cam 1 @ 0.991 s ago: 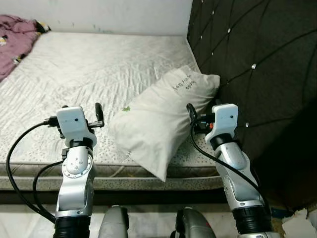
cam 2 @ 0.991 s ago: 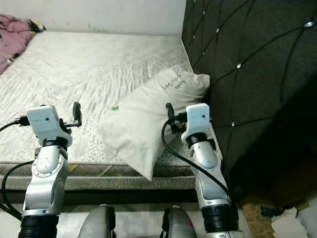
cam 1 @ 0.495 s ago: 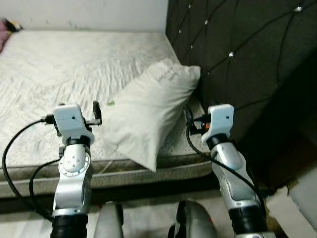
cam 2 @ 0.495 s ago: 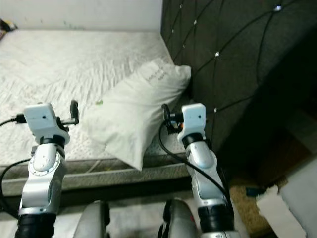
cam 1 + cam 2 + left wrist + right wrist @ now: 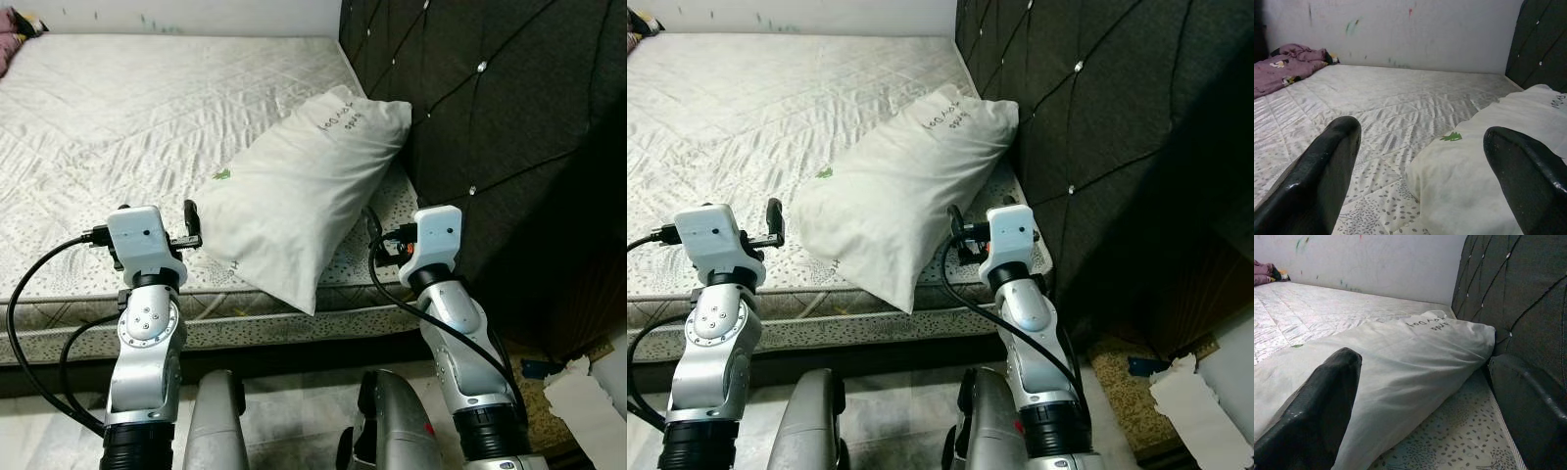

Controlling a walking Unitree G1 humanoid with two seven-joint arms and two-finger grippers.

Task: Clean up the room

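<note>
A white pillow [image 5: 304,196] with handwriting on it lies slanted on the bare quilted mattress [image 5: 118,127], its top end against the dark tufted headboard [image 5: 490,117]. One corner overhangs the mattress's front edge. My left gripper [image 5: 191,217] hovers over the front edge just left of the pillow, open [image 5: 1422,132] with nothing between its fingers. My right gripper [image 5: 375,233] sits at the pillow's right side near the headboard, open [image 5: 1425,361] and also holding nothing. A crumpled purple garment [image 5: 1288,66] lies at the far left end of the bed.
The headboard closes off the right side. On the floor at the right lie torn pale paper or cardboard [image 5: 588,392] and a small blue scrap [image 5: 534,370]. A marked white wall [image 5: 1400,29] stands behind the bed.
The whole picture shifted as the camera swung right; the bed edge now sits higher in view. Both arms have come down a little and both grippers stay open.
</note>
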